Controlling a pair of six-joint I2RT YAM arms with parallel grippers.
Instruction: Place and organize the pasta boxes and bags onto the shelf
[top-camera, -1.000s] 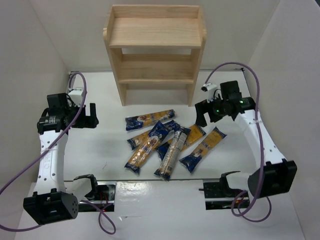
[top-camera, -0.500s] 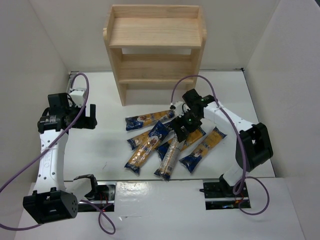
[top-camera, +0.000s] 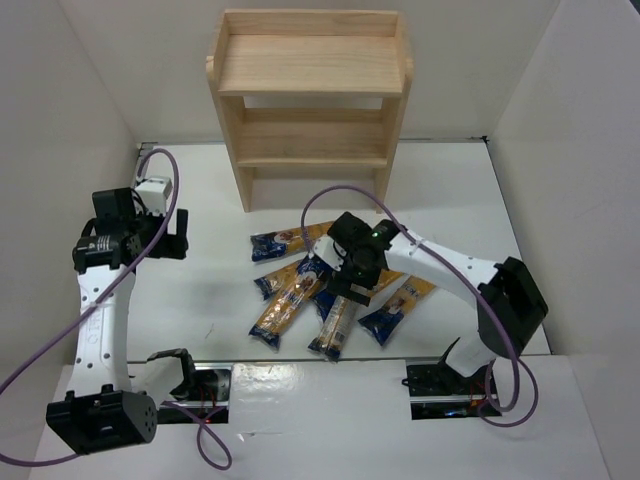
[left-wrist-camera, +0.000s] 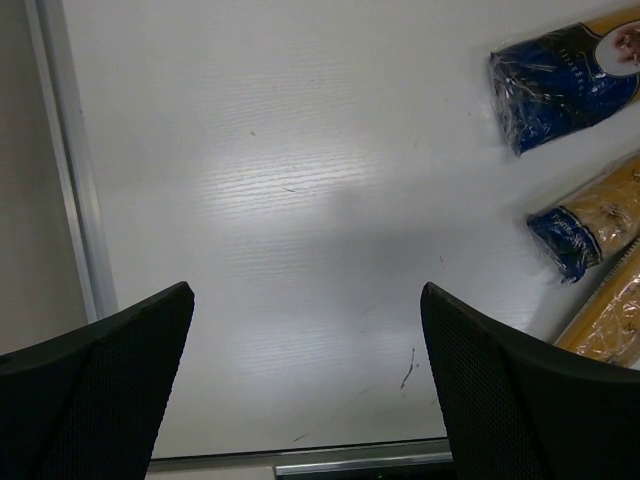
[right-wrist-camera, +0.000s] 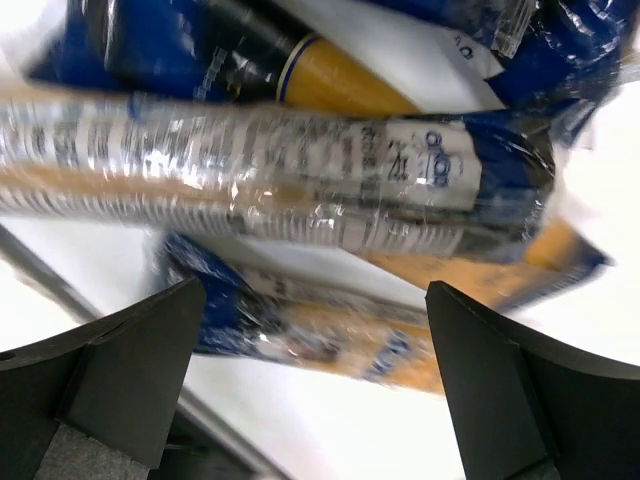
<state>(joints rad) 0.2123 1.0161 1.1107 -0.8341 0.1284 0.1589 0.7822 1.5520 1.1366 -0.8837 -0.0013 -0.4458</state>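
Note:
Several dark-blue spaghetti packs (top-camera: 290, 298) lie in a loose pile on the white table in front of the wooden shelf (top-camera: 310, 105), whose tiers hold nothing. A paler greyish pack (top-camera: 336, 318) lies among them and fills the right wrist view (right-wrist-camera: 300, 190). My right gripper (top-camera: 352, 272) hovers open over the middle of the pile, jaws wide, holding nothing. My left gripper (top-camera: 180, 235) is open and empty over bare table left of the pile. Ends of packs (left-wrist-camera: 565, 85) show at the right of the left wrist view.
White walls enclose the table on the left, back and right. A metal rail (top-camera: 300, 368) runs along the near edge between the arm bases. A small white box (top-camera: 155, 192) is mounted on the left gripper. A purple cable loops above the right arm.
My right arm has swung left from the table's right side and come down over the pile. The left arm has barely moved. The packs lie as before.

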